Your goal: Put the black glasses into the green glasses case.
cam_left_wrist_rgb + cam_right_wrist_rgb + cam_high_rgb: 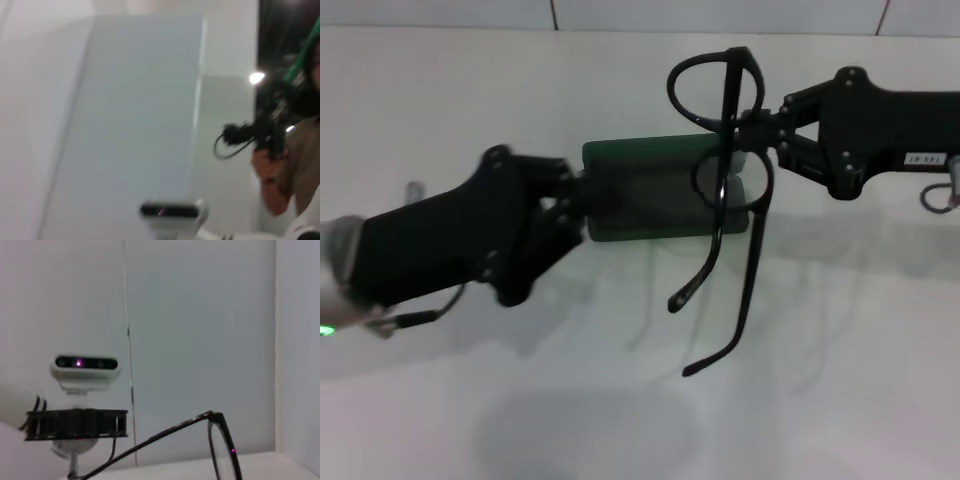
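Dangling from the right end effector, pinched on the frame front, the thin black wire-framed glasses hang above the dark green rectangular hard glasses case, which lies on the white bench. Unfolded temple arms risk snagging the case rim. Whether the case lies open is hard to make out.

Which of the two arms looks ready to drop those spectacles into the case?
The right one, probably. The right gripper already pinches the black glasses, which hang over the green glasses case. The left gripper is moving above the case, not gripping it.
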Robot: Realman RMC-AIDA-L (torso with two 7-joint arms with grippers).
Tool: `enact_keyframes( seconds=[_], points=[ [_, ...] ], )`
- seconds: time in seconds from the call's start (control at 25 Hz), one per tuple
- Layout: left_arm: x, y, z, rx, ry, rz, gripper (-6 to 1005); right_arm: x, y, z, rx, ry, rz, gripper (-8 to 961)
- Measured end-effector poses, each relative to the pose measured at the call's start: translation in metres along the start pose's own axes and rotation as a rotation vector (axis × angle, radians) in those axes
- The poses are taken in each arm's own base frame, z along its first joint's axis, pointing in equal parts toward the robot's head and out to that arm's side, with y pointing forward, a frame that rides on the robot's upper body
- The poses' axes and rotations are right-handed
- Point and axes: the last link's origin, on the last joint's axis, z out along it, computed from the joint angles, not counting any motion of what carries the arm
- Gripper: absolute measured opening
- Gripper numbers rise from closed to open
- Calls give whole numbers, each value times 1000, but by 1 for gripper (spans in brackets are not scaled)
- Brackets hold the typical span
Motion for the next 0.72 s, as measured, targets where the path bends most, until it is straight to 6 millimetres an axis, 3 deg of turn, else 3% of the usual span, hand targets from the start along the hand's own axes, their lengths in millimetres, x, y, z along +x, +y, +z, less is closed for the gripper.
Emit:
enact_keyframes(
  seconds=[0.28,0.44,0.72],
  points=[
    [-8,-13,35,-69,37,-34,24,24,-2,22,-11,-35,91,49],
    [-13,-15,40,-64,23,-38,20,28,-2,34,-20,-19,97,49],
    [-21,-19,38,-8,-10,-50,20,23,-1,38,-33,-47,85,49]
  ],
)
